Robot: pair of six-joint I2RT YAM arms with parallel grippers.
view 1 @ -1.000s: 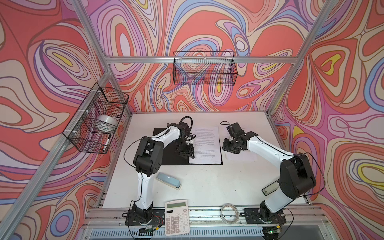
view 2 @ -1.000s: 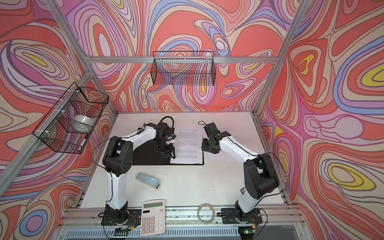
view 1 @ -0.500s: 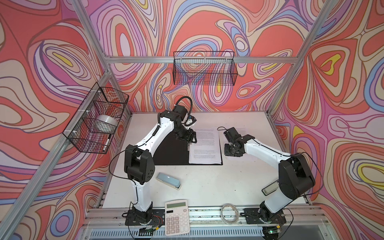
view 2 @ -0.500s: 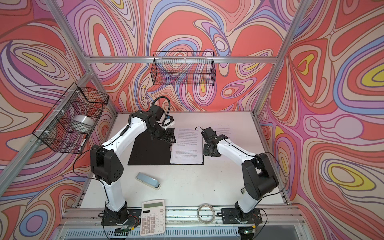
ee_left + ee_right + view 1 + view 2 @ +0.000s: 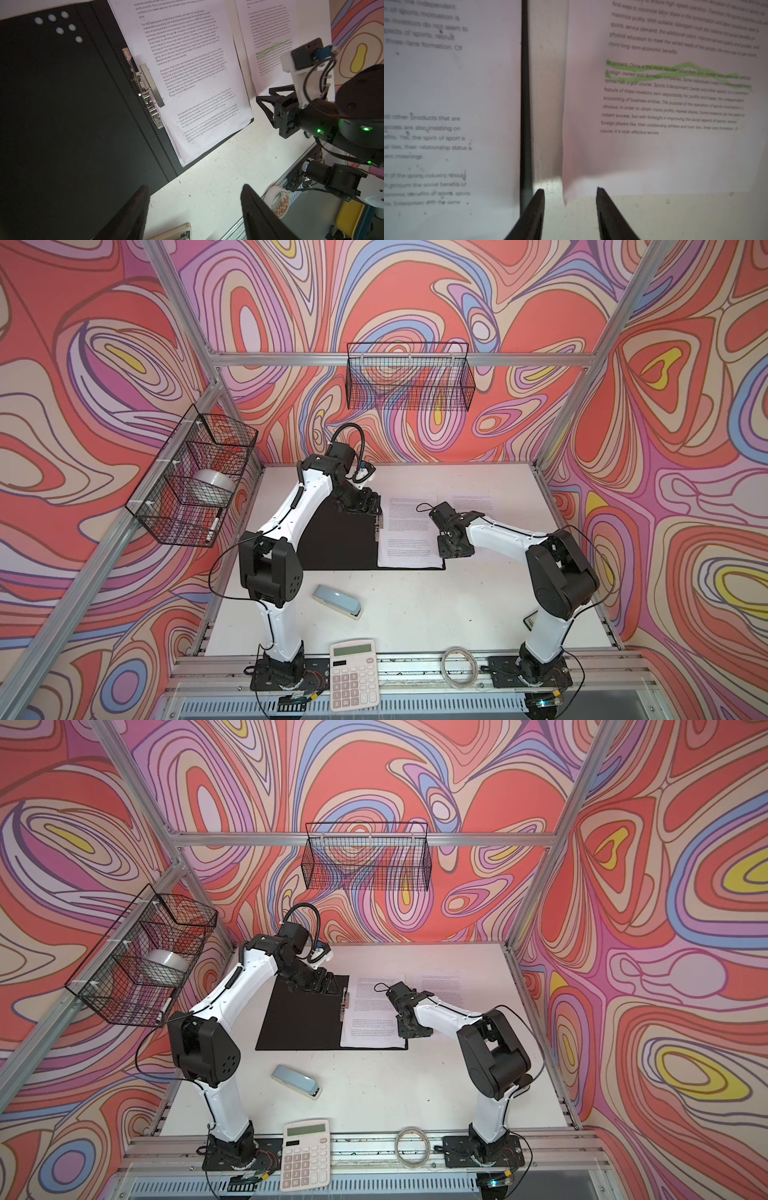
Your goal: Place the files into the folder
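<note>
My left claw (image 5: 195, 187), right claw (image 5: 570, 189): released, empty. Sheet (image 5: 675, 155) beside folder (image 5: 62, 124): I should pinch its corner squarely.

Walls (image 5: 415, 302) with a swirling red, pink and lilac pattern enclose a white worktop (image 5: 415, 605). Beyond the left hand (image 5: 370, 508), a black wire basket (image 5: 409, 381) hangs on an aluminium rail (image 5: 291, 358).

Robot lab cell: aluminium frame (image 5: 282, 359), patterned walls (image 5: 415, 290), mounted arms (image 5: 291, 510).
</note>
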